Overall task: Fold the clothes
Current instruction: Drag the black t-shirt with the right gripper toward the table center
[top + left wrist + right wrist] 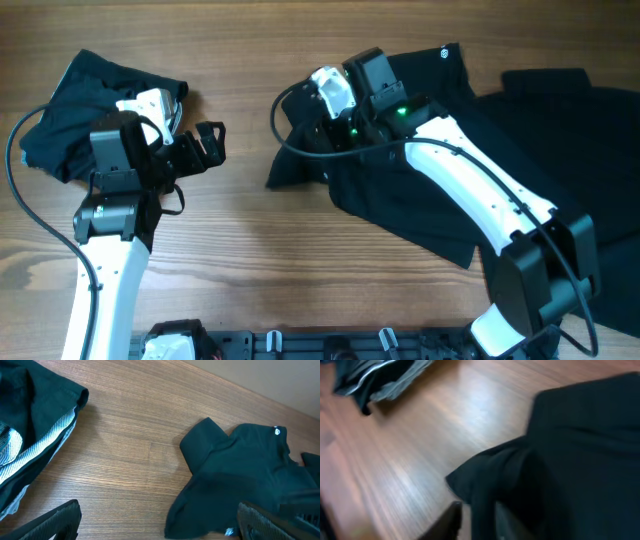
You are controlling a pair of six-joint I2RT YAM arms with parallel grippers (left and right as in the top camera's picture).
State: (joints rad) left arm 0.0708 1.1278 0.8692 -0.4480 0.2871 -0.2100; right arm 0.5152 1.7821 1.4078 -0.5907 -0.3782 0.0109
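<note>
First fold is on. The dark garment (pixel 385 205) lies mid-table, and the right gripper (pixel 477 517) seems to be opening above it, though that view's pretty blurry. The left gripper (pixel 210 143) hangs wide open over the table (pixel 250 260). Next move, I'd guess: grip an edge and carry it across, keeping it taut.

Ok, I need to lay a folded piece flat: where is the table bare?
Bare table runs between the crumpled dark garment and the black shirt, though the left pincer juts into it. The front strip below the shirt is free too. Crowded on the right: shirt, right arm, a second dark garment.
</note>
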